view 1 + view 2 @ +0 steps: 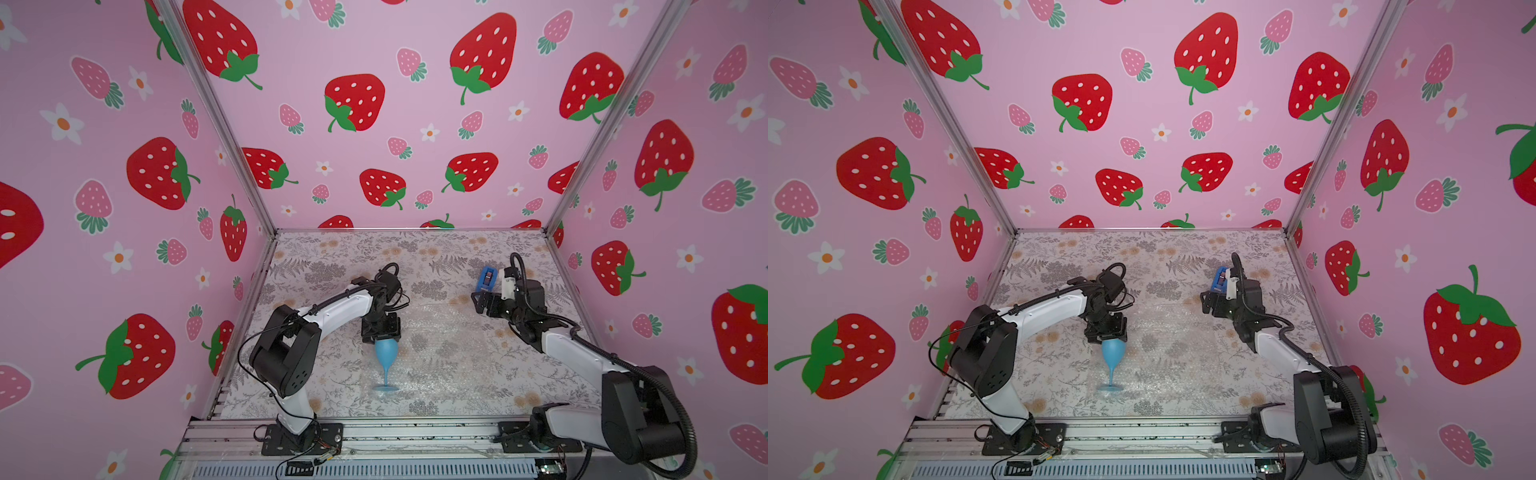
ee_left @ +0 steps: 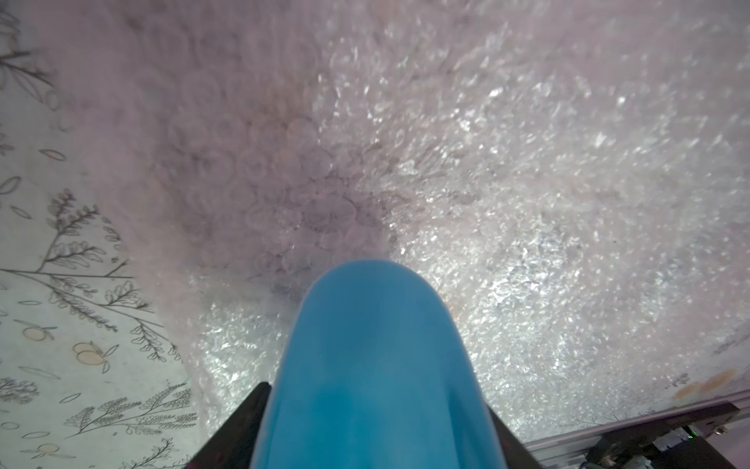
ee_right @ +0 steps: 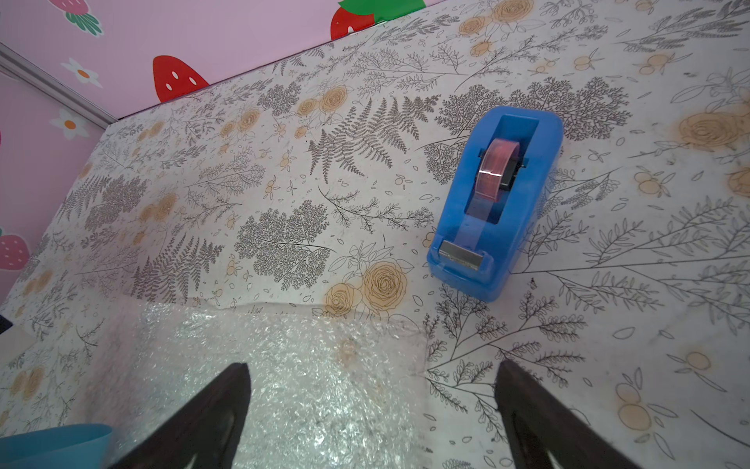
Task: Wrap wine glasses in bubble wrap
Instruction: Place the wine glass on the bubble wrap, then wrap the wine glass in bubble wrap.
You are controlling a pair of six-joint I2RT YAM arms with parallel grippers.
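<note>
My left claw [image 1: 384, 337] is opening around the bowl of the goblet [image 1: 386, 353], hiding its rim. Stem and foot point toward the front edge of the bench [image 1: 415, 253], over the bubble wrap [image 1: 451, 345]. Whether the foot touches, I cannot tell. My right claw [image 3: 373, 365] gapes empty above the wrap's far right corner.

Both top views look from high above the 6 o'clock edge, down toward the back wall [image 1: 395, 124] at 12, sharing the whole table [image 1: 1142, 257]. The left wrist camera sits tight against the goblet [image 2: 373, 365], facing the bubble wrap [image 2: 527, 203]. The right wrist camera, farther off, shares that wrap and takes in the tape dispenser [image 3: 495, 203].
</note>
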